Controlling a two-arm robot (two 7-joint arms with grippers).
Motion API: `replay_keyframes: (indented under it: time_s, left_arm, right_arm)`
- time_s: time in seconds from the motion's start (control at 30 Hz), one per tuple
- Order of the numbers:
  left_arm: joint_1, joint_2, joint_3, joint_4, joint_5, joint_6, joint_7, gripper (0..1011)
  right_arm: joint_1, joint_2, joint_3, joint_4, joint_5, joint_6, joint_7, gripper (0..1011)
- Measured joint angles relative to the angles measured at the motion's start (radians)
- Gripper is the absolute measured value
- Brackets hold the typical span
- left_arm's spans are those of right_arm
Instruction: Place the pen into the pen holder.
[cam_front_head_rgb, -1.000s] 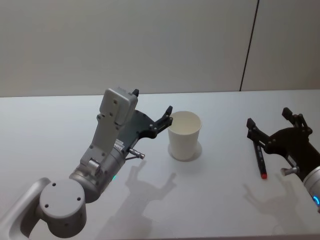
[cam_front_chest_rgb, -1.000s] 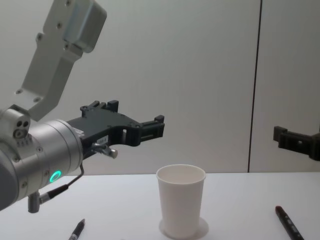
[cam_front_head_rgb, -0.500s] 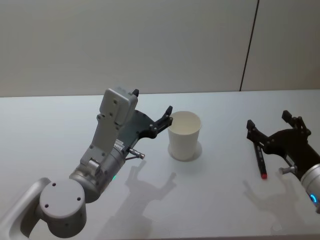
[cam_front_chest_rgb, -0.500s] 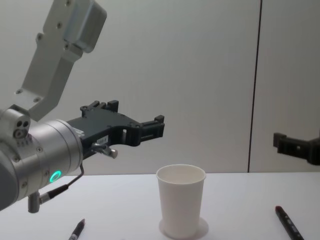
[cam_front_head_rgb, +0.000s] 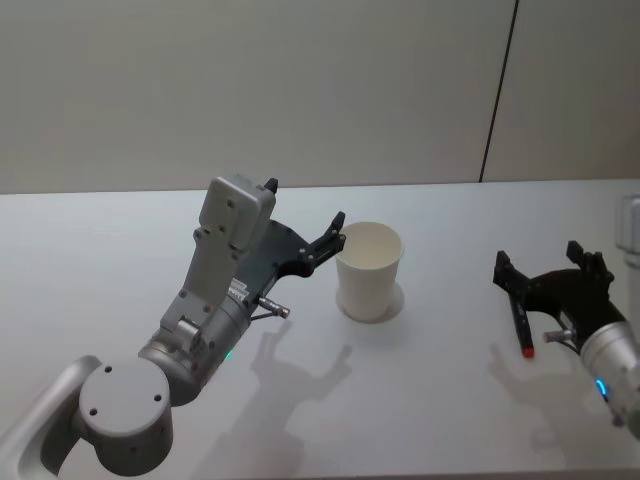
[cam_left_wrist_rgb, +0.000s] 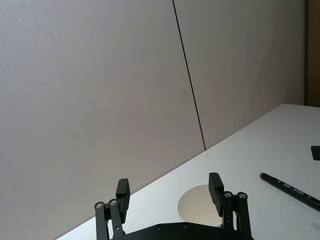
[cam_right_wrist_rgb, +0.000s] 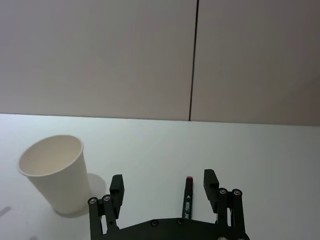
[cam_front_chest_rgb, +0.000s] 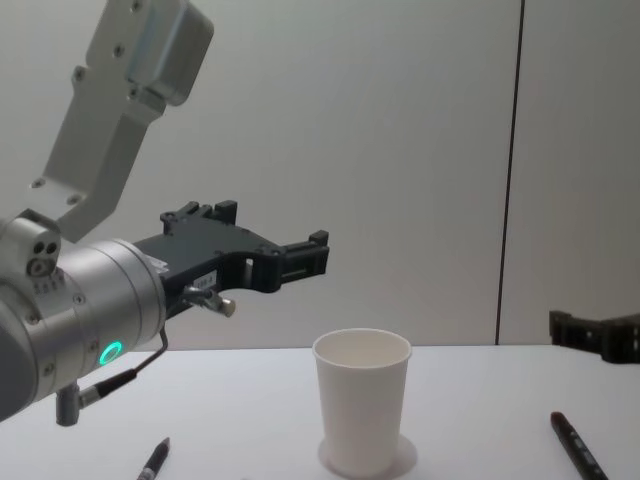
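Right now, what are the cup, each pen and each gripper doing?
pen holder: upright, no pen inside.
red-tipped pen: lying flat on the table, not gripped.
second pen: lying flat, on the robot's left.
left gripper: open, empty, raised near the pen holder.
right gripper: open, empty, above the red-tipped pen.

A white paper cup (cam_front_head_rgb: 368, 275) stands upright, mouth up, mid table (cam_front_head_rgb: 420, 410). A black pen (cam_front_head_rgb: 522, 330) with a red end lies flat to its right, well apart.
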Motion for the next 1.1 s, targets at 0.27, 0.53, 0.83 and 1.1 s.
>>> replay_keyframes:
  time_s: [0.27, 0.53, 0.83, 1.1]
  left_arm:
    - [0.0, 0.0, 0.0, 0.0, 0.0, 0.0, 0.0, 1004]
    - [0.0, 0.0, 0.0, 0.0, 0.0, 0.0, 0.0, 1004]
    - [0.0, 0.0, 0.0, 0.0, 0.0, 0.0, 0.0, 1004]
    - [0.0, 0.0, 0.0, 0.0, 0.0, 0.0, 0.0, 1004]
  right_arm:
    - [0.04, -0.048, -0.006, 0.059, -0.007, 0.046, -0.079, 1002]
    - [0.08, -0.087, -0.008, 0.12, -0.008, 0.075, -0.133, 1002]
    - [0.138, -0.125, 0.001, 0.205, 0.006, 0.103, -0.177, 1001]
    - [0.191, -0.148, 0.011, 0.279, 0.015, 0.127, -0.19, 1001]
